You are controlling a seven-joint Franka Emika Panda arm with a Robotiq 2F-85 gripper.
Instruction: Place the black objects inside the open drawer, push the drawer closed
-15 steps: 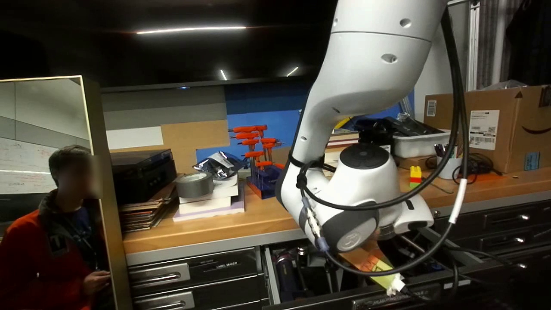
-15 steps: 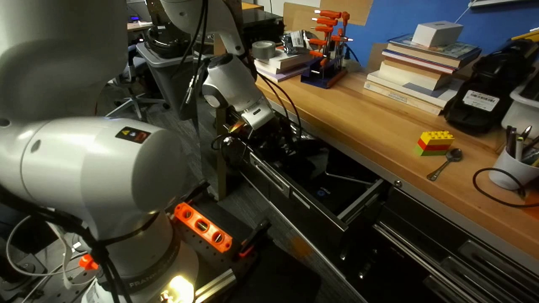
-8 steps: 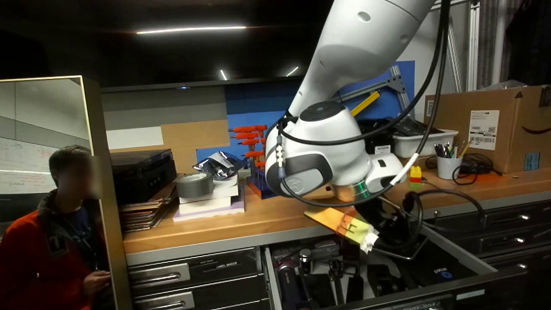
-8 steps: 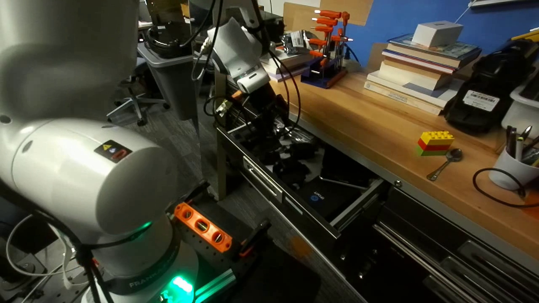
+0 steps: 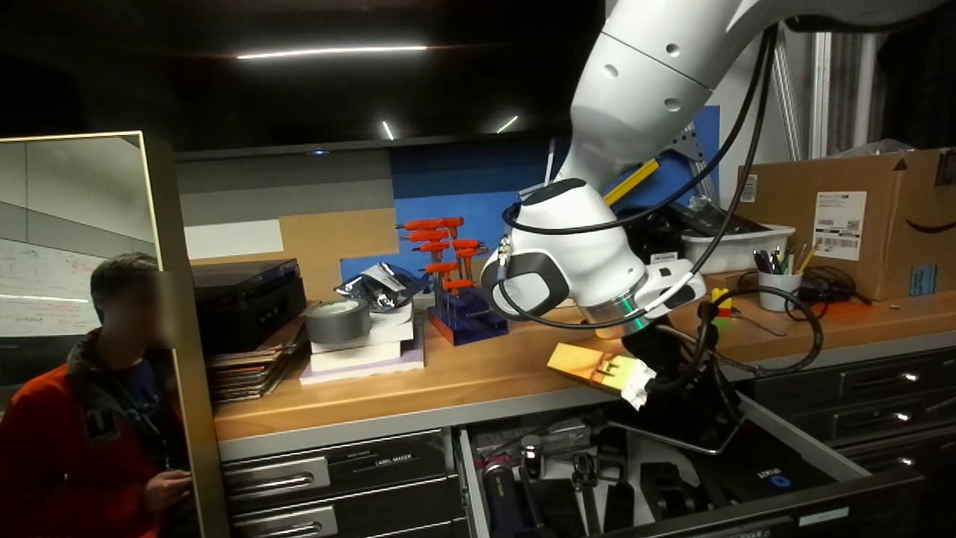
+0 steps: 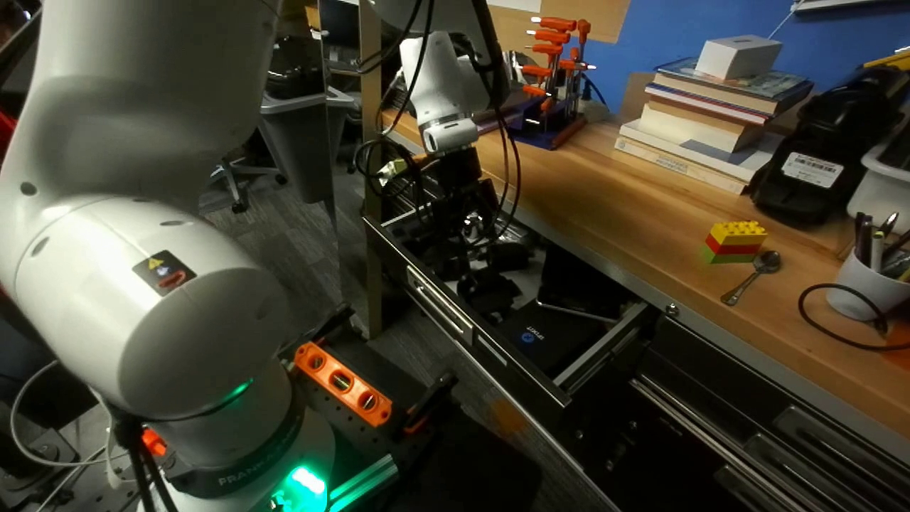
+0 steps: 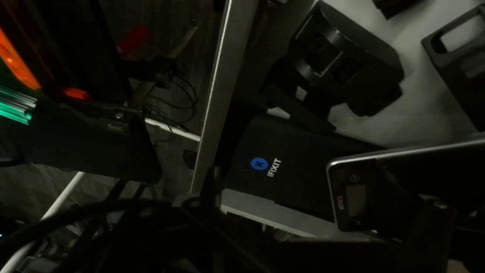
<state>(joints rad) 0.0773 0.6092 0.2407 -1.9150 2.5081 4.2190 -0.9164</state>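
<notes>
Gripper (image 7: 324, 190) spread over open drawer (image 6: 526, 384), blk objs (image 7: 363, 72) inside

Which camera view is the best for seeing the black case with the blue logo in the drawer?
The wrist view: the black case is largest there, its blue logo and white IFIXIT lettering easy to read. Both exterior views show the case and logo much smaller, inside the drawer.

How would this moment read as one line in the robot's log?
Drawer: open; Black case: inside drawer; Other black things: inside too; Pincer: open, over drawer, apparently empty; Not yet done: closing drawer
</notes>
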